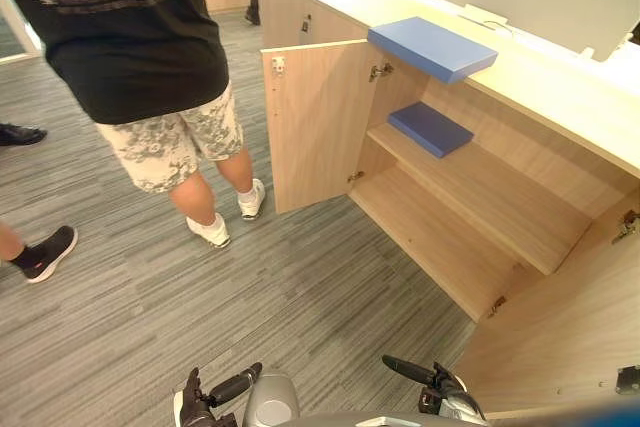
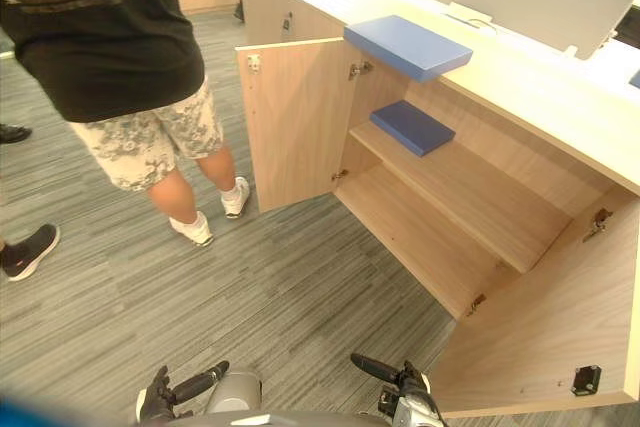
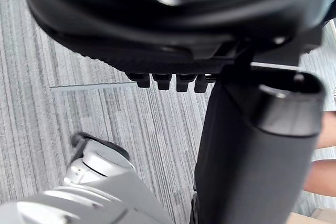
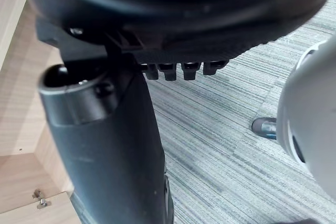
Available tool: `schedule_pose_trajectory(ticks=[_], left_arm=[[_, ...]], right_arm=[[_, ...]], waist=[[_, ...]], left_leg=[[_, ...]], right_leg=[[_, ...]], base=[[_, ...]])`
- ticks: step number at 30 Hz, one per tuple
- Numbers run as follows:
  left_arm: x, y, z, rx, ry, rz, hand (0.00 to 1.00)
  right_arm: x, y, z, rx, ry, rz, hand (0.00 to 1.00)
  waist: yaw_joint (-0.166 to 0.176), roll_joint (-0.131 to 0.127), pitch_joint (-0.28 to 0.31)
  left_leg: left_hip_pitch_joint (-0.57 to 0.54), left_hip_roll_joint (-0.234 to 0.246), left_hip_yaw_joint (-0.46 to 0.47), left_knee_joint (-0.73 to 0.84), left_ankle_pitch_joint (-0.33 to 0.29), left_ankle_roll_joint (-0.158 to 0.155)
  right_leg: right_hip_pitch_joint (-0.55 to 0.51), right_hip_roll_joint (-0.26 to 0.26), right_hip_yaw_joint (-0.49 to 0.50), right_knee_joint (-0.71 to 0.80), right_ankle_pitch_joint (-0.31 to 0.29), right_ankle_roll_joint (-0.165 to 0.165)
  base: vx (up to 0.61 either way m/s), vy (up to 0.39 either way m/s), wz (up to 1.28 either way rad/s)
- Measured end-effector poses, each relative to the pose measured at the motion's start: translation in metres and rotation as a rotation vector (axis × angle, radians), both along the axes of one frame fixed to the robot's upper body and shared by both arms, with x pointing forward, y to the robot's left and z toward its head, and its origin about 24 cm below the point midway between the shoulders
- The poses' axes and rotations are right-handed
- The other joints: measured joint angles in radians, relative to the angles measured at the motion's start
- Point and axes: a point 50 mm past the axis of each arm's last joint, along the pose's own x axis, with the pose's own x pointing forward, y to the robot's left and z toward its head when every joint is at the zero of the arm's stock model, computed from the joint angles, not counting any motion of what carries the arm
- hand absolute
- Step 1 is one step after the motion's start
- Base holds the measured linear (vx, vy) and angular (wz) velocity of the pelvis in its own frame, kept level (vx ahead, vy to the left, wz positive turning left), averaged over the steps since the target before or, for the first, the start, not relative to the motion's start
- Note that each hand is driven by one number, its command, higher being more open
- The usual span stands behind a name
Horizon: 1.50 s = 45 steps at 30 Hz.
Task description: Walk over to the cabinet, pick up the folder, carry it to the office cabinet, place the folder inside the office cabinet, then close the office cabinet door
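— Where is the folder?
— The flat, light blue rectangular folder (image 1: 432,47) lies on top of the pale wood office cabinet (image 1: 560,107). It is well ahead of the right hand (image 1: 425,380) and a little to that hand's right. One corner juts out past the top's front edge, above the open compartment.
— What does it look like?
— A plain slab, matt blue on top, with a thick side edge facing out. A darker blue folder (image 1: 430,128) lies flat on the cabinet's inner shelf (image 1: 500,197) just below it, at the shelf's left end.
— And the doors?
— Both stand wide open. The left door (image 1: 315,127) is ahead of the left hand (image 1: 193,397), and the right door (image 1: 570,337) is just beside the right hand.
— The hands?
— Both hang low over the grey striped carpet (image 1: 300,287), well apart from the folder. Each has its fingers (image 3: 163,81) loosely extended and its thumb (image 4: 105,145) sticking out, with nothing in its grasp.
— Anyone near?
— A person in a black shirt and patterned shorts (image 1: 140,37) stands ahead of the left hand, beside the left door. Another person's black shoe (image 1: 45,252) shows farther to that hand's left.
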Motion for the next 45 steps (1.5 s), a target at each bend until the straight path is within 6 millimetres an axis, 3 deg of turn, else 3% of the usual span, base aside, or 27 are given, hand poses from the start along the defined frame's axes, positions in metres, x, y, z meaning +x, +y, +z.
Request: schedule_pose_trajectory(ticks=[1, 2, 3, 4, 5, 8, 10, 11, 12, 14, 16, 17, 18, 21, 23, 24, 25, 26, 30, 33, 34, 35, 37, 40, 42, 44, 45], left_arm=[[-0.005, -0.001, -0.001, 0.003, 0.018, 0.021, 1.0], [-0.011, -0.002, -0.003, -0.001, 0.037, 0.045, 1.0], [-0.013, -0.002, -0.004, -0.001, 0.046, 0.053, 1.0], [-0.019, 0.0, -0.005, -0.003, 0.067, 0.074, 1.0], [-0.026, -0.001, -0.007, -0.017, 0.085, 0.105, 1.0], [-0.031, -0.004, -0.011, -0.048, 0.103, 0.133, 1.0], [-0.037, -0.006, -0.012, -0.055, 0.121, 0.139, 1.0], [-0.042, -0.006, -0.013, -0.057, 0.135, 0.14, 1.0], [-0.044, -0.005, -0.014, -0.058, 0.146, 0.126, 1.0], [-0.048, -0.004, -0.014, -0.061, 0.162, 0.089, 1.0], [-0.049, -0.004, -0.014, -0.064, 0.166, 0.072, 1.0], [-0.049, -0.002, -0.014, -0.059, 0.166, 0.069, 1.0], [-0.045, 0.0, -0.014, -0.055, 0.162, 0.06, 1.0], [-0.041, -0.002, -0.014, -0.06, 0.162, 0.009, 1.0], [-0.04, 0.002, -0.013, -0.052, 0.157, -0.004, 1.0], [-0.04, 0.003, -0.013, -0.05, 0.16, -0.004, 1.0], [-0.04, -0.002, -0.014, -0.06, 0.162, -0.008, 1.0], [-0.038, -0.008, -0.015, -0.072, 0.16, -0.026, 1.0], [-0.03, -0.012, -0.015, -0.086, 0.142, -0.057, 1.0], [-0.025, -0.006, -0.013, -0.071, 0.127, -0.075, 1.0], [-0.021, -0.004, -0.011, -0.062, 0.098, -0.057, 1.0], [-0.013, -0.003, -0.006, -0.042, 0.053, -0.066, 1.0], [-0.01, -0.004, -0.005, -0.038, 0.038, -0.075, 1.0], [-0.005, 0.001, -0.002, -0.02, 0.011, -0.075, 1.0], [-0.003, 0.001, -0.001, -0.018, 0.008, -0.071, 1.0], [-0.001, 0.0, -0.001, -0.026, -0.005, -0.059, 1.0], [-0.002, 0.0, -0.002, -0.03, -0.002, -0.056, 1.0]], right_arm=[[0.0, 0.001, 0.0, -0.007, -0.005, 0.021, 1.0], [-0.002, 0.0, 0.0, -0.012, -0.006, 0.014, 1.0], [-0.003, 0.003, 0.0, -0.006, -0.005, 0.012, 1.0], [-0.004, 0.012, -0.001, 0.017, -0.002, 0.013, 1.0], [-0.005, 0.013, -0.002, 0.034, 0.002, 0.029, 1.0], [-0.014, 0.009, -0.004, 0.04, 0.023, -0.027, 1.0], [-0.015, 0.001, -0.004, 0.034, 0.029, -0.068, 1.0], [-0.014, -0.005, -0.004, 0.027, 0.027, -0.085, 1.0], [-0.01, -0.012, -0.002, 0.011, 0.005, -0.087, 1.0], [-0.007, -0.019, 0.0, -0.006, -0.013, -0.083, 1.0], [-0.006, -0.02, 0.001, -0.006, -0.014, -0.075, 1.0], [0.0, -0.018, 0.002, -0.002, -0.031, -0.07, 1.0], [0.007, -0.017, 0.004, 0.002, -0.045, -0.065, 1.0], [0.014, -0.013, 0.005, 0.011, -0.059, -0.055, 1.0], [0.015, -0.01, 0.005, 0.016, -0.062, -0.058, 1.0], [0.015, -0.01, 0.005, 0.015, -0.065, -0.059, 1.0], [0.014, -0.011, 0.005, 0.012, -0.063, -0.06, 1.0], [0.015, -0.012, 0.006, 0.009, -0.069, -0.061, 1.0], [0.013, -0.007, 0.005, 0.024, -0.06, -0.063, 1.0], [0.007, 0.002, 0.002, 0.049, -0.045, -0.061, 1.0], [0.006, 0.005, 0.003, 0.049, -0.046, -0.05, 1.0], [0.004, 0.006, 0.002, 0.044, -0.036, -0.021, 1.0], [0.001, 0.005, 0.0, 0.041, -0.02, -0.011, 1.0], [0.002, 0.009, -0.001, 0.05, -0.004, -0.006, 1.0], [-0.001, 0.005, -0.002, 0.04, 0.008, -0.007, 1.0], [-0.003, -0.002, -0.002, 0.021, 0.017, -0.011, 1.0], [-0.007, -0.005, -0.003, 0.014, 0.026, -0.015, 1.0]], waist=[[0.005, 0.0, -0.003], [0.011, 0.002, -0.005], [0.015, -0.001, -0.005], [0.024, -0.012, -0.015], [0.033, -0.002, -0.027], [0.037, -0.003, -0.077], [0.038, 0.009, -0.073], [0.035, 0.013, -0.071], [0.024, 0.017, -0.063], [-0.001, 0.017, -0.061], [-0.007, 0.019, -0.061], [-0.011, 0.018, -0.054], [-0.012, 0.022, -0.032], [-0.013, 0.019, -0.005], [-0.011, -0.005, 0.002], [-0.013, -0.009, 0.004], [-0.012, -0.003, -0.005], [-0.013, 0.027, -0.006], [-0.015, 0.044, -0.013], [-0.012, 0.026, -0.018], [-0.008, 0.029, -0.017], [0.006, 0.052, -0.024], [0.018, 0.063, -0.026], [0.024, 0.039, -0.02], [0.023, 0.02, -0.016], [0.019, 0.005, -0.006], [0.02, 0.002, -0.005]], left_leg=[[0.014, -0.004, 0.006, -0.028, 0.067, -0.027], [0.032, -0.013, 0.027, -0.025, 0.151, -0.027], [0.028, -0.013, 0.052, 0.003, 0.152, -0.02], [0.025, -0.019, 0.094, 0.07, 0.089, -0.009], [0.024, -0.022, 0.125, 0.128, 0.042, 0.013], [0.054, -0.073, 0.172, 0.136, 0.005, 0.045], [0.158, -0.116, 0.204, 0.071, 0.006, 0.051], [0.237, -0.148, 0.203, 0.025, 0.002, 0.063], [0.316, -0.183, 0.208, -0.021, -0.005, 0.089], [0.402, -0.216, 0.22, -0.074, -0.013, 0.116], [0.433, -0.217, 0.243, -0.113, -0.01, 0.123], [0.436, -0.201, 0.263, -0.125, -0.01, 0.125], [0.446, -0.175, 0.273, -0.136, -0.009, 0.128], [0.47, -0.134, 0.302, -0.161, -0.009, 0.127], [0.486, -0.157, 0.333, -0.204, -0.009, 0.117], [0.496, -0.165, 0.339, -0.216, -0.011, 0.109], [0.498, -0.154, 0.353, -0.233, -0.015, 0.097], [0.493, -0.129, 0.362, -0.244, -0.014, 0.082], [0.491, -0.067, 0.376, -0.246, -0.018, 0.045], [0.37, 0.03, 0.348, 0.084, -0.088, 0.012], [0.289, 0.076, 0.324, 0.285, -0.093, 0.019], [0.176, 0.149, 0.29, 0.557, -0.093, 0.043], [0.121, 0.179, 0.282, 0.654, -0.116, 0.051], [0.073, 0.149, 0.263, 0.501, -0.125, 0.054], [0.066, 0.091, 0.185, 0.297, -0.122, 0.049], [0.071, 0.032, 0.09, 0.121, -0.087, 0.022], [0.083, 0.005, 0.058, 0.063, -0.022, -0.002]], right_leg=[[0.007, -0.019, 0.026, 0.009, -0.012, 0.029], [0.013, -0.038, 0.042, 0.019, -0.024, 0.056], [0.018, -0.049, 0.054, 0.024, -0.027, 0.064], [0.024, -0.07, 0.08, 0.022, -0.023, 0.074], [0.034, -0.085, 0.102, 0.012, -0.018, 0.082], [0.017, -0.15, 0.143, 0.03, -0.002, 0.108], [-0.026, -0.214, 0.175, 0.184, -0.002, 0.107], [-0.084, -0.272, 0.175, 0.366, 0.006, 0.074], [-0.14, -0.345, 0.148, 0.545, 0.04, -0.024], [-0.161, -0.438, 0.075, 0.68, 0.12, -0.126], [-0.163, -0.477, 0.006, 0.703, 0.156, -0.1], [-0.185, -0.465, -0.029, 0.723, 0.119, -0.053], [-0.197, -0.422, -0.07, 0.732, 0.036, 0.007], [-0.195, -0.333, -0.236, 0.611, -0.043, 0.049], [-0.198, -0.326, -0.35, 0.446, 0.018, 0.037], [-0.196, -0.322, -0.375, 0.408, 0.009, -0.005], [-0.187, -0.278, -0.382, 0.341, -0.016, -0.036], [-0.189, -0.229, -0.382, 0.293, -0.009, -0.037], [-0.176, -0.129, -0.382, 0.219, -0.021, -0.048], [-0.113, -0.024, -0.375, 0.097, -0.013, -0.041], [-0.083, 0.013, -0.363, 0.061, -0.006, -0.047], [-0.051, 0.077, -0.323, 0.033, -0.004, -0.06], [-0.03, 0.109, -0.265, 0.021, -0.01, -0.07], [-0.006, 0.099, -0.161, 0.018, -0.009, -0.068], [0.01, 0.066, -0.11, 0.017, -0.01, -0.047], [0.032, 0.027, -0.086, 0.015, -0.012, -0.017], [0.039, 0.007, -0.076, 0.015, -0.011, 0.006]], base=[[0.39, 0.408, -0.53], [0.35, 0.344, -0.51], [0.35, 0.337, -0.63], [0.33, 0.306, -0.77], [0.39, 0.363, -0.78], [0.3, 0.239, -0.63], [0.29, 0.239, -0.82], [0.24, 0.299, -0.75], [0.22, 0.287, -0.57], [0.16, 0.211, -0.23], [0.1, 0.147, -0.38], [0.07, 0.071, -0.56], [0.07, 0.037, -0.53], [0.04, -0.075, -0.32], [0.01, -0.108, -0.37], [0.11, -0.143, -0.47], [0.18, -0.18, -0.43], [0.23, -0.185, -0.38], [0.23, -0.176, -0.18], [0.21, -0.274, -0.19], [0.17, -0.191, -0.58], [0.22, -0.117, -0.78], [0.21, 0.035, -1.1], [0.19, 0.131, -1.09], [0.17, 0.214, -0.66], [0.16, 0.259, -0.36], [0.19, 0.297, -0.24]])
